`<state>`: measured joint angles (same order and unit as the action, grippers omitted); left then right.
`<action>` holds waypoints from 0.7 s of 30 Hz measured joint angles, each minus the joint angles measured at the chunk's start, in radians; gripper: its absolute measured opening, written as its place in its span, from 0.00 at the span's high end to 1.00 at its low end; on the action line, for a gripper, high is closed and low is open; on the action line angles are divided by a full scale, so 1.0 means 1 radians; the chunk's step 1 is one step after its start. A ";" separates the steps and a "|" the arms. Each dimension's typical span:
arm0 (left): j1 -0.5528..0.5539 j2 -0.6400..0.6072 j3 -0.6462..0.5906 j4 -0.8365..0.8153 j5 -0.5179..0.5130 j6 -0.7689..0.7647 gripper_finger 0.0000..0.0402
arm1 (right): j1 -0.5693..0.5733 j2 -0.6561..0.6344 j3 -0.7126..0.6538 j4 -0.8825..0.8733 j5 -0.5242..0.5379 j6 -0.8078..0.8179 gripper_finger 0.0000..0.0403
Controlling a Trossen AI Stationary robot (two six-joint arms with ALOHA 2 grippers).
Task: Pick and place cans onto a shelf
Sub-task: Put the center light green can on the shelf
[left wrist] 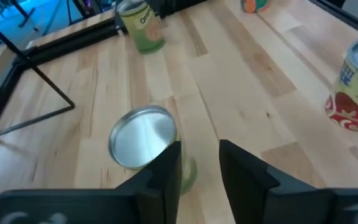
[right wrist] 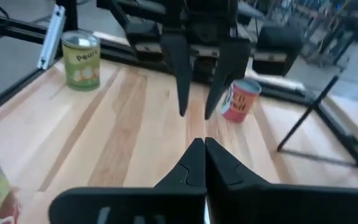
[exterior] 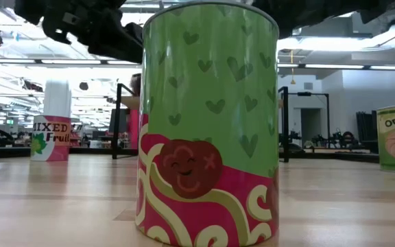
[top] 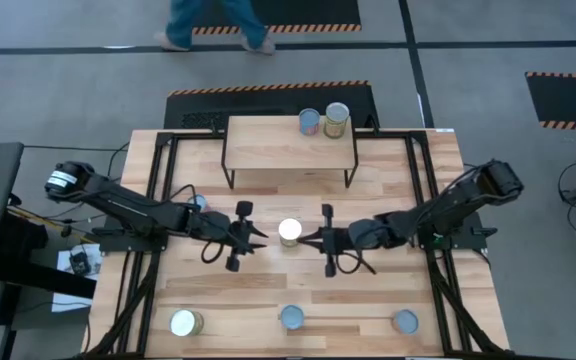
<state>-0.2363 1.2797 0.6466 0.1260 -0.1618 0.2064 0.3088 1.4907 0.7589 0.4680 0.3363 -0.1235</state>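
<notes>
A can with a bright silvery top (top: 290, 232) stands upright on the table's middle, between my two grippers. My left gripper (top: 260, 237) is open and empty just to the can's left. In the left wrist view the can (left wrist: 143, 137) shows beside one finger, not between the fingers (left wrist: 199, 146). My right gripper (top: 306, 238) is shut and empty just to the can's right; its own fingers (right wrist: 204, 142) hide the can. The shelf (top: 268, 140) stands at the far middle with two cans (top: 310, 121) (top: 337, 120) on its right part.
Three cans stand along the near edge (top: 185, 322) (top: 291, 318) (top: 405, 321). Another can (top: 198, 203) shows partly under my left arm. A green and pink can (exterior: 208, 123) fills the low view. A person (top: 218, 25) walks beyond the far edge.
</notes>
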 joint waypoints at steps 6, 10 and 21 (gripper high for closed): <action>-0.015 -0.018 0.001 -0.004 0.009 -0.013 0.78 | -0.003 0.082 0.135 -0.268 -0.007 0.085 0.83; -0.028 -0.040 -0.006 0.014 0.035 -0.017 0.88 | -0.011 0.139 0.275 -0.475 -0.022 0.098 0.72; -0.031 -0.152 -0.146 0.159 0.050 -0.089 0.98 | -0.073 0.362 0.608 -0.987 -0.070 0.063 0.69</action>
<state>-0.2675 1.1281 0.5002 0.2855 -0.1120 0.1179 0.2353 1.8526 1.3673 -0.5195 0.2659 -0.0606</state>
